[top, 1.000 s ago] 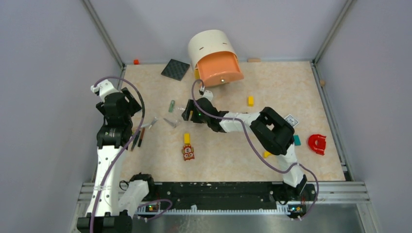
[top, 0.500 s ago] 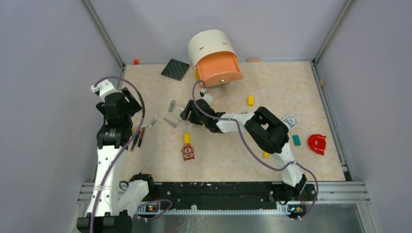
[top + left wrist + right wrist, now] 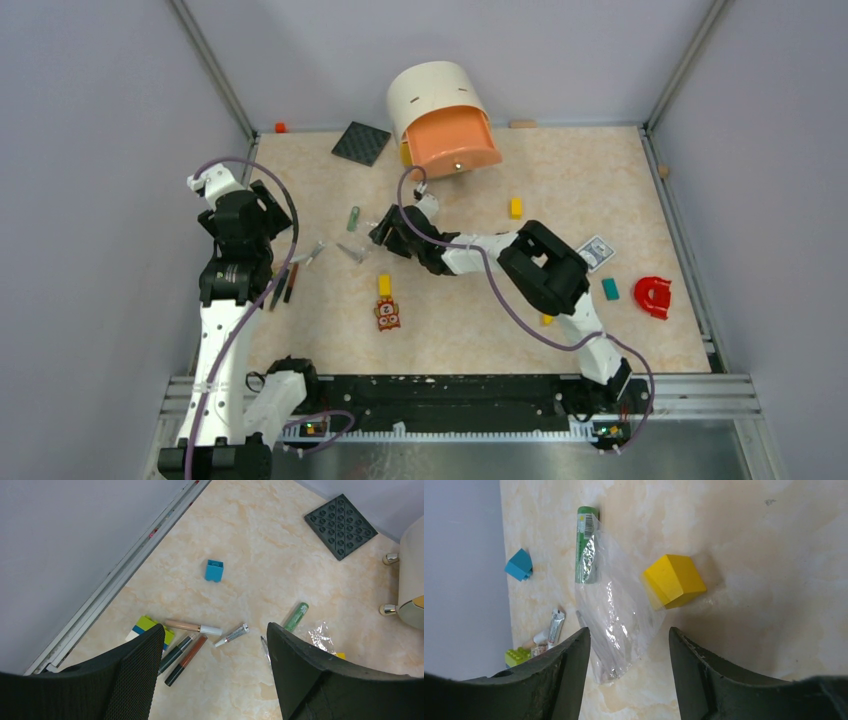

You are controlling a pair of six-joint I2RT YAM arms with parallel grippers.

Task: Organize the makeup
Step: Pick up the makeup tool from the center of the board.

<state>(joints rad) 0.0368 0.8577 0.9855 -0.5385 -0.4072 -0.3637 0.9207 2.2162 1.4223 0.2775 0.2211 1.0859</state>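
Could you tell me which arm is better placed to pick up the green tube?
Right. The right pincer hovers open by the green tube and clear wrapper; the left pincer is off by the pencils.

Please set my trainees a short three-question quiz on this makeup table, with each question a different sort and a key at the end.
1. True or false: the right tool is shut on the green tube.
2. What lies over part of the green tube? A) clear wrapper B) yellow block C) blue block
3. Fill in: the left tool hangs ___ above the sticks.

Key: 1 false, it is open and holds nothing; 2 A; 3 open.
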